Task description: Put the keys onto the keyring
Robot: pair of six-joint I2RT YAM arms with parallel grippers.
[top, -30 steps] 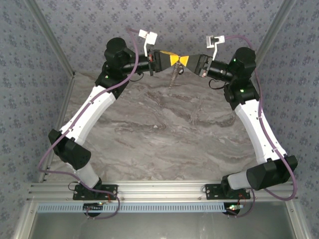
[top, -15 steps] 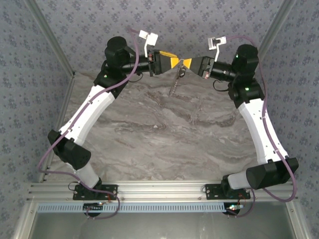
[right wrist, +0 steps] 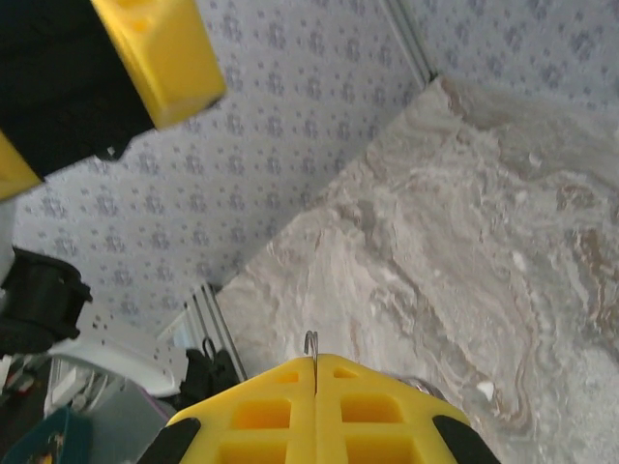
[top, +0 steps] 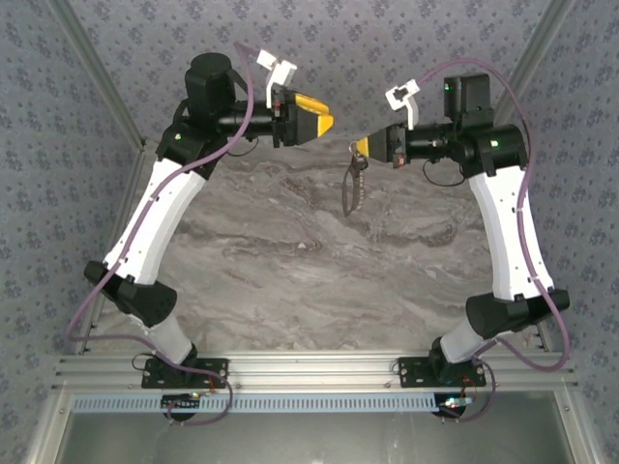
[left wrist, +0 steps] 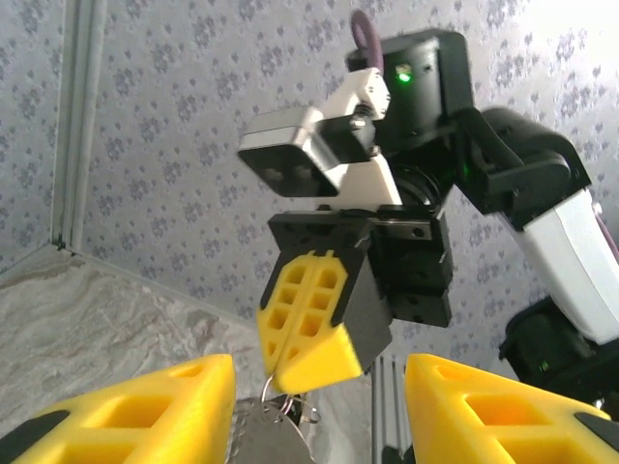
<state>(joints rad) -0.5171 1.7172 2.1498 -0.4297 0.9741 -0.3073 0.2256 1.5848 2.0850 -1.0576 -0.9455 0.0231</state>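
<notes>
**Change noted:** the left gripper [top: 325, 116] is no longer at the keyring [top: 348, 193]. A second earlier both grippers meet tip to tip over the far middle of the table [top: 319, 280]. Now the left one is still near the far middle, just a little left of the load. Its fingers are spread and hold nothing. The left wrist view agrees: its two yellow fingers stand wide at either side, with the other gripper seen beyond the gap.

**Right gripper:** the right gripper [top: 363, 147] now carries the load alone. Its fingers are pressed together, pinching the top of the keyring. The right wrist view shows a thin wire end standing up from the seam between them. This gripper is now a little nearer and further right than the earlier meeting point.

**Location:** the keyring hangs free below the right fingertips, above the far part of the table, touching nothing else. A small dark piece, taken to be the key [top: 360, 164], hangs at its upper end just under the fingertips.

**Assessment:** the left hold is released and the key stays with the keyring without left support, which suggests it is threaded on. The join itself is too small to confirm. The remaining risk is a drop if the right pinch loosens
</notes>
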